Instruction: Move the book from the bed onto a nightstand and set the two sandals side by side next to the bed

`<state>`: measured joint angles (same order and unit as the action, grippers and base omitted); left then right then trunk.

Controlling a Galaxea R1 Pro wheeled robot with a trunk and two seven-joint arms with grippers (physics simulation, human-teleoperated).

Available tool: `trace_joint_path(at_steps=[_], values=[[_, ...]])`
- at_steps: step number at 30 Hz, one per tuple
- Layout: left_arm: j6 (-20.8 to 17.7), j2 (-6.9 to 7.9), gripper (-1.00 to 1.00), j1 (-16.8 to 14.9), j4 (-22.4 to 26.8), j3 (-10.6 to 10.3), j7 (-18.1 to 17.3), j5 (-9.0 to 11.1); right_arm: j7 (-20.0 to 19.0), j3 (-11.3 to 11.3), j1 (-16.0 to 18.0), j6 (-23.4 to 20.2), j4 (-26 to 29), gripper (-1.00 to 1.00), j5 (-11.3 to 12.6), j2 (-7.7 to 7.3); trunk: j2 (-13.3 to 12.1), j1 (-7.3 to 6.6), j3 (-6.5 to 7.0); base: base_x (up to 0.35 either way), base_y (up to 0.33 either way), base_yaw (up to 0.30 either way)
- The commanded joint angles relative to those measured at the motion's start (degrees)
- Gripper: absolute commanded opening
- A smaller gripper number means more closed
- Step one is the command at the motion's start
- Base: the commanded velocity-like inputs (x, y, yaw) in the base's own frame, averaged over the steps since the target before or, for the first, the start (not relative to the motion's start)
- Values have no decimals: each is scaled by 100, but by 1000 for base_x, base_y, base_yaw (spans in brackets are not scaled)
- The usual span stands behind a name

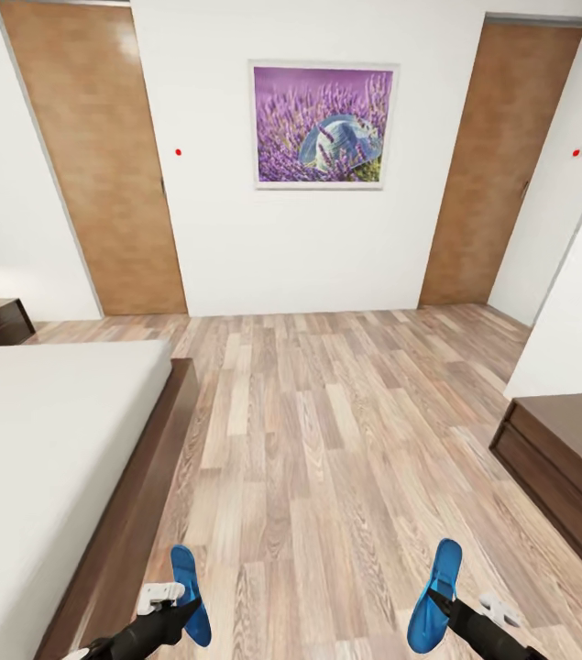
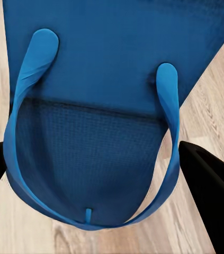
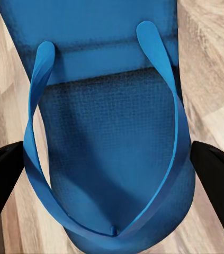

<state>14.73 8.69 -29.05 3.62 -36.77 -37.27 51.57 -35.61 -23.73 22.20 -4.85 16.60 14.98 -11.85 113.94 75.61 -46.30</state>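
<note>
Head view has me holding one sandal (image 1: 191,594) clamped in my left gripper (image 1: 179,612) beside the bed (image 1: 43,440), the other (image 1: 435,596) in my right gripper (image 1: 439,607); either thin sole could slip out.

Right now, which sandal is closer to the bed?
The sandal in the left gripper: it hangs beside the bed frame. The right gripper's sandal is over open floor.

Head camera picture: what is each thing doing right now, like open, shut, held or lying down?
Left sandal: held by the left gripper, above the floor beside the bed.
Right sandal: held by the right gripper.
Left door: shut.
Right door: shut.
Picture: hanging on the wall.
</note>
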Motion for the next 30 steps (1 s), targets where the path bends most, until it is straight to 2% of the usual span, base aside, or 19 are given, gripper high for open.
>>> trace_joint_path(at_steps=[1, 30], values=[[39, 1, -100, -4, -2, -47, -7, 29, -25, -20, 3, -52, 1, -100, 57, 0, 2, 3, -5, 324, 0, 0], [39, 1, -100, -4, -2, -50, -15, 33, -14, -21, 3, -43, -2, -100, 66, 8, 2, 3, -5, 323, 0, 0]])
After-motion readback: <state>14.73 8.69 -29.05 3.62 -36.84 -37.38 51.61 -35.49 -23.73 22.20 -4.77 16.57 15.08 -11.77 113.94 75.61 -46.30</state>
